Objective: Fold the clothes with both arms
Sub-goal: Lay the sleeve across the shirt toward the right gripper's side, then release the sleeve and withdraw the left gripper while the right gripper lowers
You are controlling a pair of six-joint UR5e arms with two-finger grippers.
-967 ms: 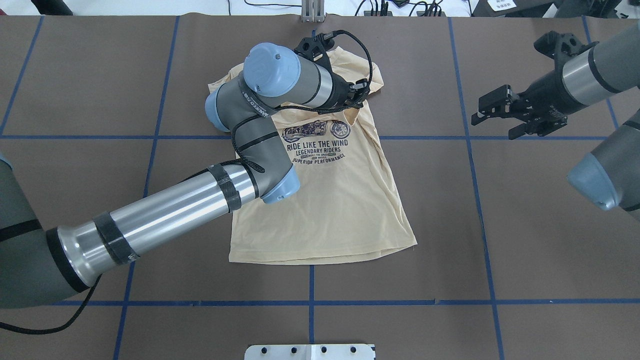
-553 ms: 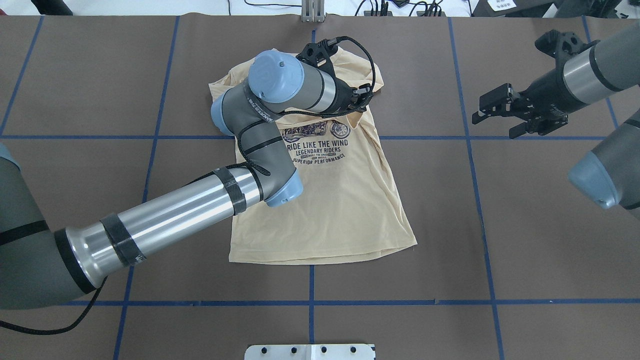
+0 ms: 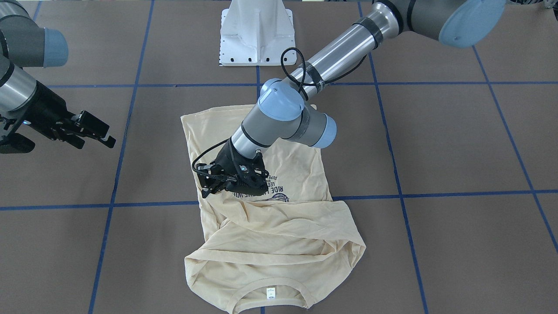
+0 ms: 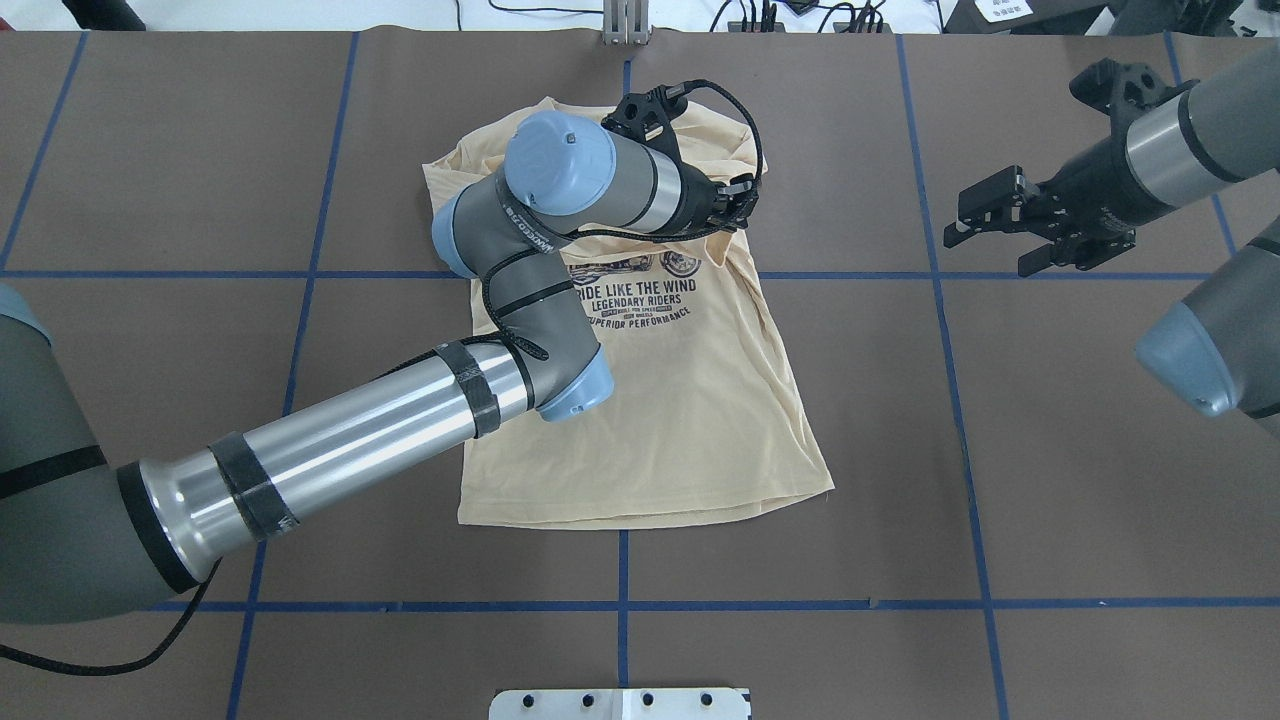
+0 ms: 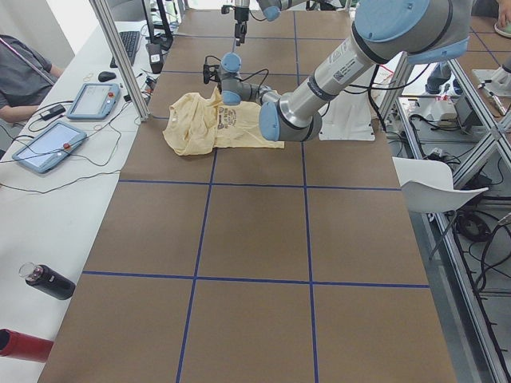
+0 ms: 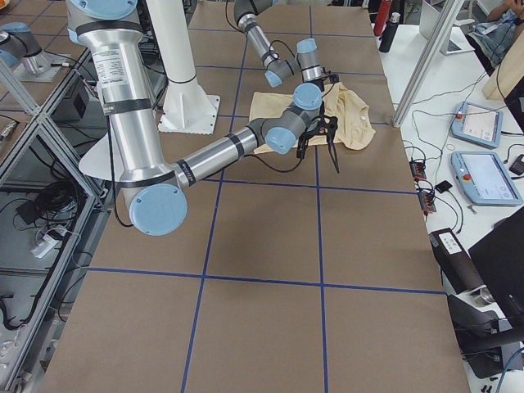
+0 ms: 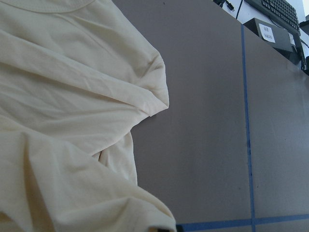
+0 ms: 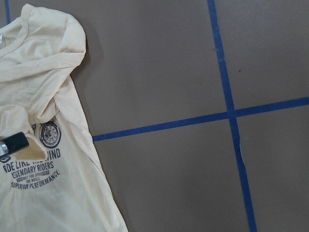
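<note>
The cream T-shirt (image 4: pixel 690 400) lies across the middle of the table, hem toward the robot and navy print (image 4: pixel 632 300) facing up. Its collar end is bunched and folded back, with the ribbed neck and white label (image 3: pixel 270 293) on the operators' side. My left gripper (image 4: pixel 738 205) is low over the shirt's right shoulder and shut on a fold of cloth (image 3: pixel 209 185) that overlaps the top of the print. The shirt covers the left part of the left wrist view (image 7: pixel 72 121). My right gripper (image 4: pixel 985 252) hovers open over bare table to the shirt's right, holding nothing (image 3: pixel 98 135).
Blue tape lines (image 4: pixel 940 300) divide the brown table into squares. The white pedestal base (image 3: pixel 257 32) stands at the robot's edge. Beyond the far edge are control tablets (image 5: pixel 44 148), a bottle (image 5: pixel 48 282) and a seated person (image 5: pixel 20 76).
My left arm has drawn its gripper slightly toward the robot and to the right, pulling the shirt fold over the top of the print. The right arm has hardly moved.
</note>
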